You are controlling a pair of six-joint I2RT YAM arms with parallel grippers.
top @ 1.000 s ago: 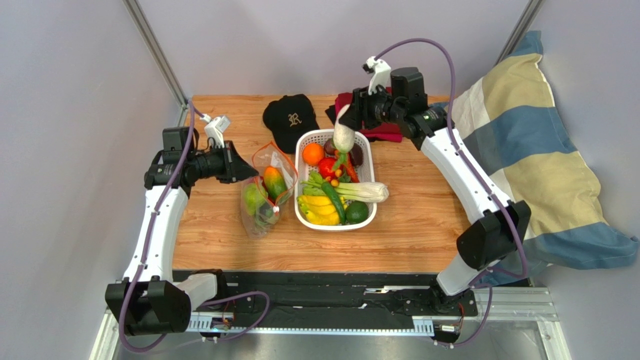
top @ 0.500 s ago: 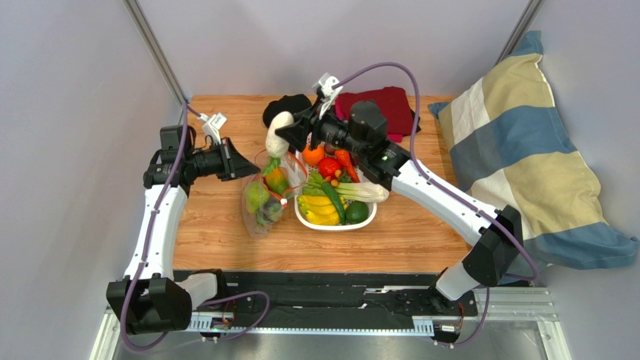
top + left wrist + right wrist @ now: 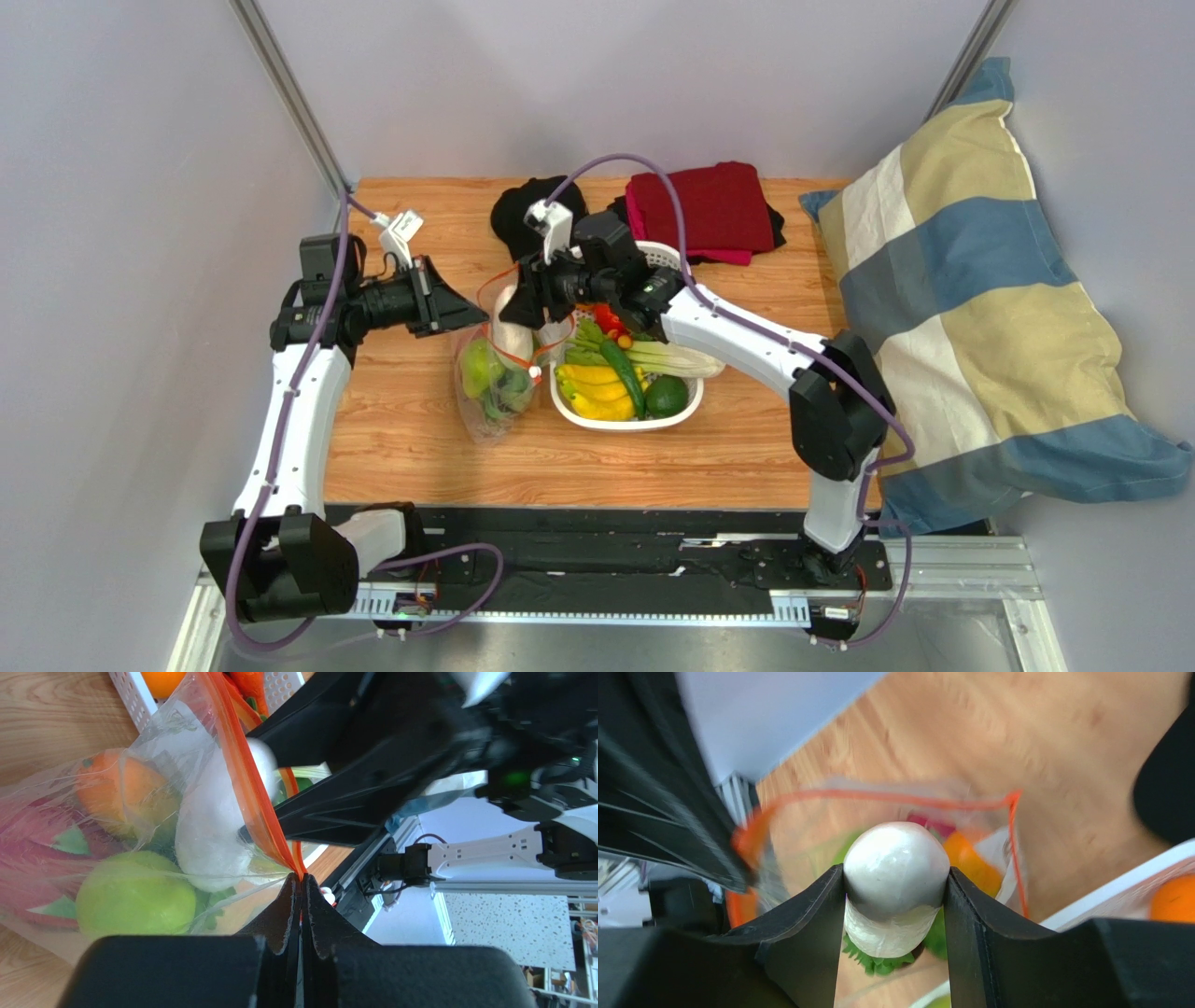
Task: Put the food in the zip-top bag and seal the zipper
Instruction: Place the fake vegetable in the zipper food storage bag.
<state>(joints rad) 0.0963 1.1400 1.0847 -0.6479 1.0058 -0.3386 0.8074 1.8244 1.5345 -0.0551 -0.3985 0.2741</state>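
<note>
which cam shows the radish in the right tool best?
Right wrist: the radish sits centred and sharp, clamped in the right tool at the mouth of the bag. Left wrist shows its side through the bag film. Top shows only a small white blob.

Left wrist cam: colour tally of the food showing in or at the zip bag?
Pink: 1 (dragon fruit)
Orange: 1 (mango)
Green: 1 (round fruit)
White: 1 (radish, in right gripper)
Total: 4

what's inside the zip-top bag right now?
In the zip-top bag: green round fruit, orange-green mango, pink dragon fruit; white radish, held by the right gripper, is at its mouth. Anything beneath is covered.
</note>
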